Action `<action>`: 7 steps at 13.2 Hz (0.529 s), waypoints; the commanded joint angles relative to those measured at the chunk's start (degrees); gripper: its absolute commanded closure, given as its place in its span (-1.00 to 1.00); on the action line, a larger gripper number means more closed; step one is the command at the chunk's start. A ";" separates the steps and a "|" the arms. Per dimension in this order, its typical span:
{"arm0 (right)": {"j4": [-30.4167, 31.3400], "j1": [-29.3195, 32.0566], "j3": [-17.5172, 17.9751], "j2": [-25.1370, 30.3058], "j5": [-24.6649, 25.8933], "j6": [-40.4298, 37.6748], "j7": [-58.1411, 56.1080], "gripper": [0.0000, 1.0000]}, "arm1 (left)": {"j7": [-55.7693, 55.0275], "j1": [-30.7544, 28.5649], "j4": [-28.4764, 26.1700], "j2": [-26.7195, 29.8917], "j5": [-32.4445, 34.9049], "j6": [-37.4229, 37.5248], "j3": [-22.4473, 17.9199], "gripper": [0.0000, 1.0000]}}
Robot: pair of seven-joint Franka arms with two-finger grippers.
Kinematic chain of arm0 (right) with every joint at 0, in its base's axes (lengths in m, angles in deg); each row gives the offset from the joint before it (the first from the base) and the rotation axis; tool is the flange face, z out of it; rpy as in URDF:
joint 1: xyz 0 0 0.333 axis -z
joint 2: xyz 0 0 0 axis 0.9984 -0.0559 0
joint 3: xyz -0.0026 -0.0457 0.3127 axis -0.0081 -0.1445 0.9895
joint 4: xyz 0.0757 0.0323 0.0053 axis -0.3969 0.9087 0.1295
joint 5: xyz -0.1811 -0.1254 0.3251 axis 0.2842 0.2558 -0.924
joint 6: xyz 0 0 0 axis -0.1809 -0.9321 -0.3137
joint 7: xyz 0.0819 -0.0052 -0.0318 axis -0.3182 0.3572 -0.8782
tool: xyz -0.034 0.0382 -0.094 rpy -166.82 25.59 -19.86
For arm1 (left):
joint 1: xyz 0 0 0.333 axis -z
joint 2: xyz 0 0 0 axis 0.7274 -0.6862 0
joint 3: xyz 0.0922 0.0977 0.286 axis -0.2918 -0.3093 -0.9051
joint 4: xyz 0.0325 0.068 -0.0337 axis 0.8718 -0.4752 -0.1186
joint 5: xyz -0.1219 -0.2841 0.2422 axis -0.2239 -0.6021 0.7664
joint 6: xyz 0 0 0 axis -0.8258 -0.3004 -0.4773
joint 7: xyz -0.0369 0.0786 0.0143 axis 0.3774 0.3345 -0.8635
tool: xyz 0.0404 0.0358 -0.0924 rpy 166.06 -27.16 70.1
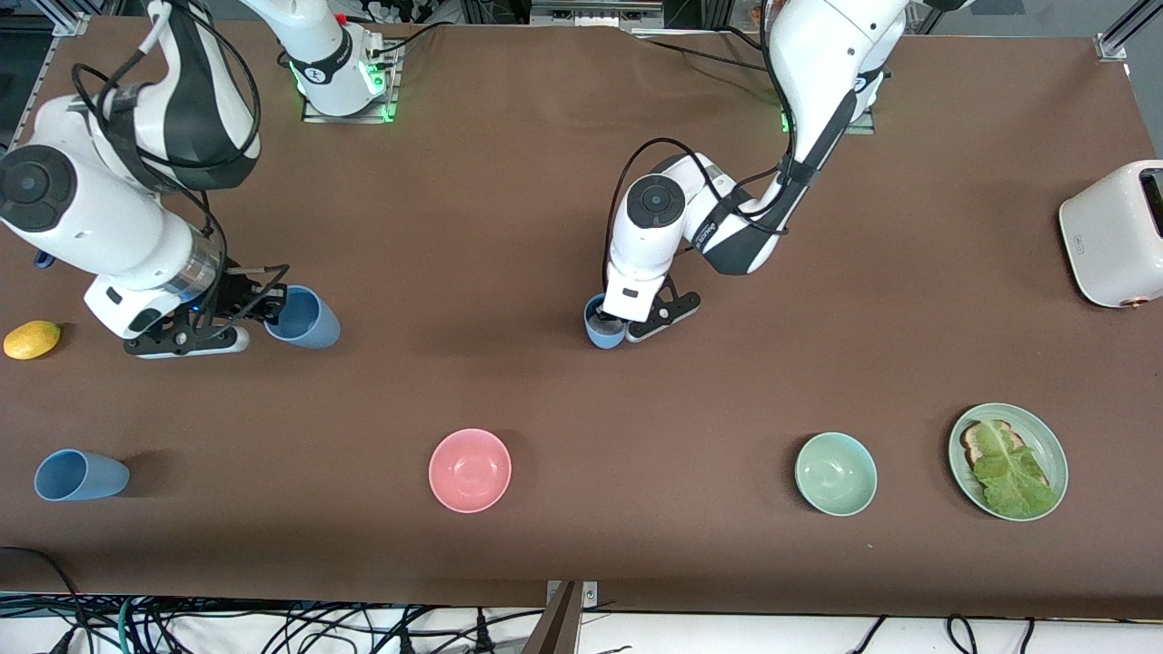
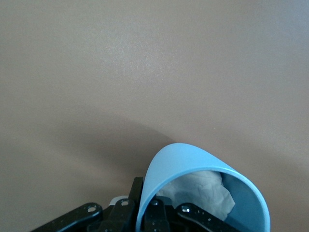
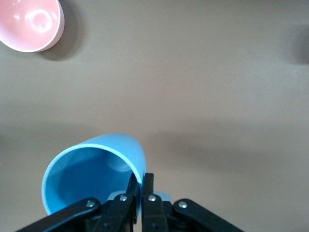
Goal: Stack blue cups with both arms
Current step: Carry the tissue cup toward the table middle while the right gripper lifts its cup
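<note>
Arms hold one blue cup each. The right gripper (image 1: 259,307) is pinched tight on the rim of a tilted cup (image 1: 304,318), up over the table near the lemon (image 1: 32,340). The left gripper (image 1: 627,325) is pinched on the rim of another cup (image 1: 602,327) mid-table. A third cup (image 1: 80,475) lies on its side, nearer the front camera than the lemon.

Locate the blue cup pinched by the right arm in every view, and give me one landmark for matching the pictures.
Front view: the right arm's blue cup, tilted, beside the right tool, toward the right arm's end of the table.
Right wrist view: the same cup, its rim pinched in the shut tool.
Left wrist view: not in it; the cup there belongs to the left arm.
Shared landmark: the pink bowl, in the front and right wrist views.
</note>
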 commanded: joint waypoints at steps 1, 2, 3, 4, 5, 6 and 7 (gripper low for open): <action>-4.04 0.38 1.75 0.31 -0.22 -5.41 0.26 1.00 | -1.29 0.61 2.24 -1.79 1.04 -1.29 -0.12 1.00; -4.92 0.38 2.46 0.31 -0.13 -6.21 1.04 1.00 | -1.29 0.61 2.24 -1.88 1.04 -1.39 -0.12 1.00; -5.45 0.21 3.08 0.31 -0.22 -6.65 3.05 1.00 | -1.29 0.61 2.24 -1.97 1.04 -1.39 -0.12 1.00; -6.15 0.12 4.21 0.31 -0.13 -7.26 4.46 1.00 | -1.29 0.61 2.24 -1.97 0.95 -1.48 -0.12 0.93; -6.51 -0.14 4.57 0.31 -0.05 -7.36 5.35 1.00 | -1.29 0.61 2.24 -1.97 0.95 -1.48 -0.12 0.67; -6.69 -0.32 4.58 0.22 -0.31 -7.36 6.23 1.00 | -1.29 0.61 2.24 -1.88 0.95 -1.48 -0.12 0.30; -6.86 -1.02 4.75 0.22 -0.48 -7.36 7.54 1.00 | -1.29 0.53 2.24 -1.79 1.04 -1.39 -0.12 0.00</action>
